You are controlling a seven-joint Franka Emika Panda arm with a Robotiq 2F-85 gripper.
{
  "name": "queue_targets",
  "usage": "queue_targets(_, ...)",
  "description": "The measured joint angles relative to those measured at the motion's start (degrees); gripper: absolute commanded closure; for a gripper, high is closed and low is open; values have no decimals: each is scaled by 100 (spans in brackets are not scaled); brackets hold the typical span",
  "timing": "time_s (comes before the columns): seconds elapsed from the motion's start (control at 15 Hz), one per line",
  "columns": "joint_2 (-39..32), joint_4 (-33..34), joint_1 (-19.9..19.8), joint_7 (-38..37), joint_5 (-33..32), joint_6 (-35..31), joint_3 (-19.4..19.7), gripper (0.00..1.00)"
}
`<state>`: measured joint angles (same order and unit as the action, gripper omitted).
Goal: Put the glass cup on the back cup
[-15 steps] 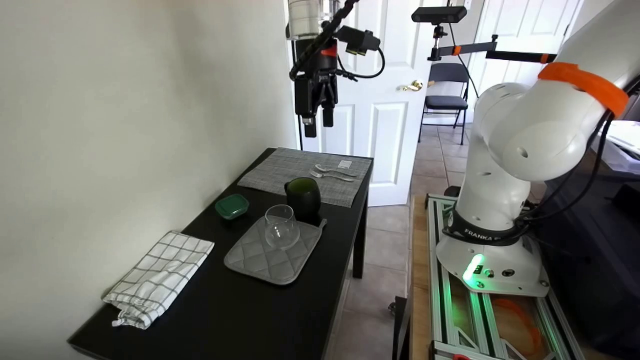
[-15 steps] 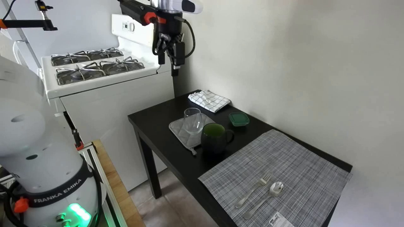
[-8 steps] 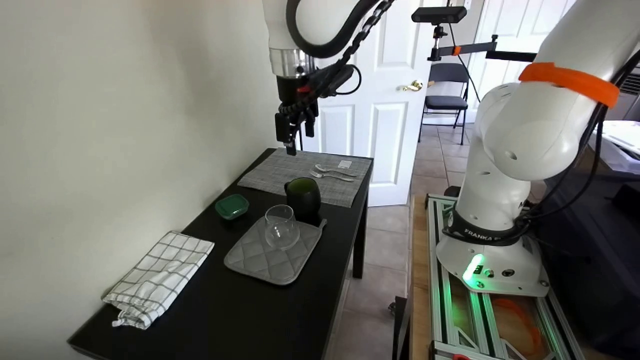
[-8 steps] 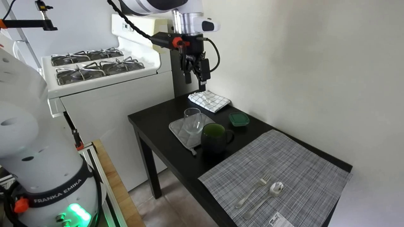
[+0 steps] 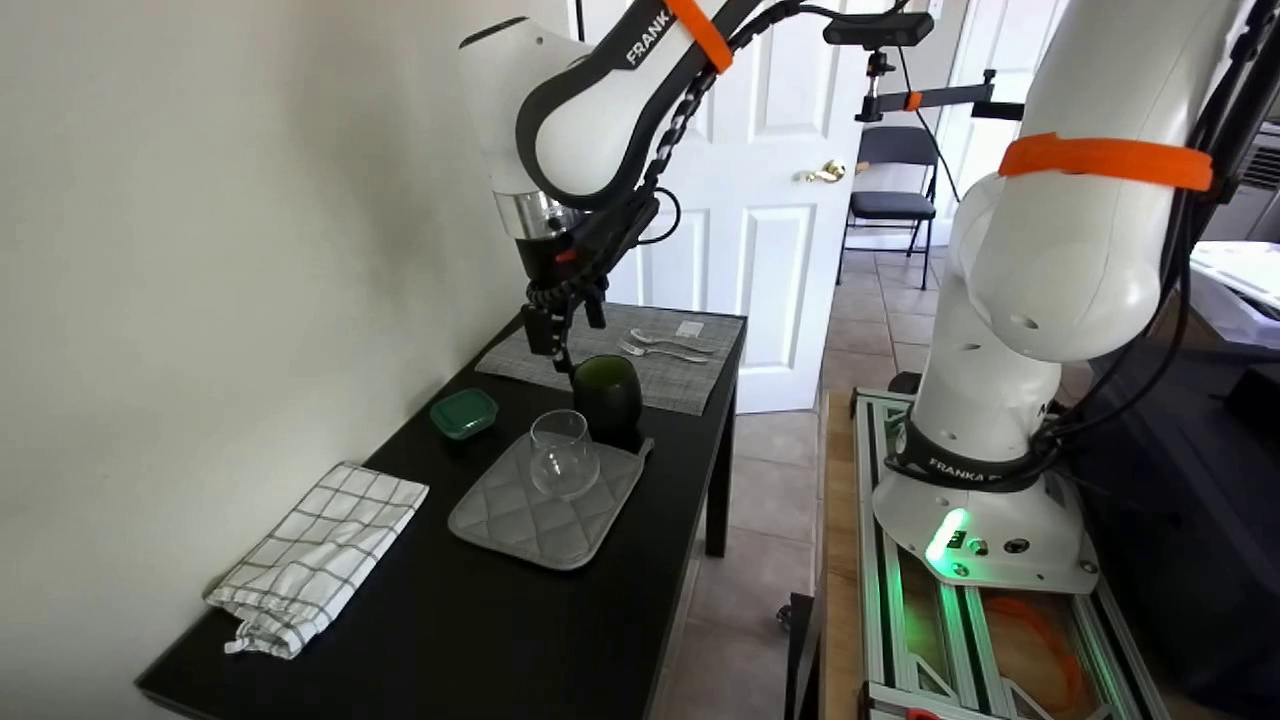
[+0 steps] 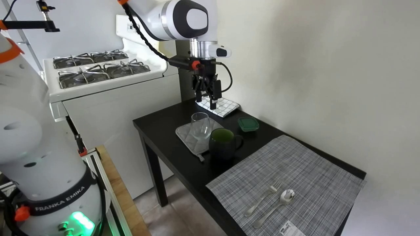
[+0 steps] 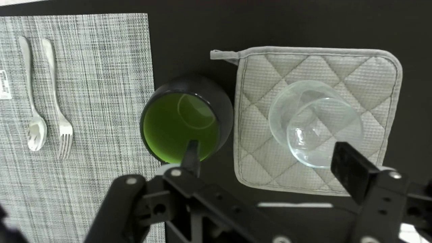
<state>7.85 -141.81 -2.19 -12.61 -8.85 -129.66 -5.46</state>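
The clear glass cup (image 5: 564, 460) stands upright on a grey quilted pot holder (image 5: 530, 525); it also shows in an exterior view (image 6: 200, 126) and in the wrist view (image 7: 317, 131). The back cup is a dark mug with a green inside (image 5: 607, 400), upright on the table beside the pot holder; it shows in the wrist view (image 7: 180, 125) too. Its handle shows in an exterior view (image 6: 222, 144). My gripper (image 7: 266, 146) is open and empty, above the table. In the wrist view one finger overlaps the mug and the other overlaps the glass's edge.
A small green lidded container (image 5: 464, 413) sits near the wall. A white checked cloth (image 5: 320, 550) lies at one end of the black table (image 5: 470, 620). A grey placemat (image 6: 295, 177) with a fork (image 6: 262, 198) and a spoon (image 6: 275, 208) covers the other end.
My gripper has come down from high above the table to closer over the cups, and moved toward the wall. It has stayed open. The cups have not moved.
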Motion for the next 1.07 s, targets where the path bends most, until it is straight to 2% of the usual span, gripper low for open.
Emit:
queue_targets(0.27,-423,134,78,-40,-6,-134,2,0)
queue_targets(0.67,-862,142,154,-160,-103,-892,32,0)
queue_targets(1.07,-1155,146,234,-206,-247,-1045,97,2)
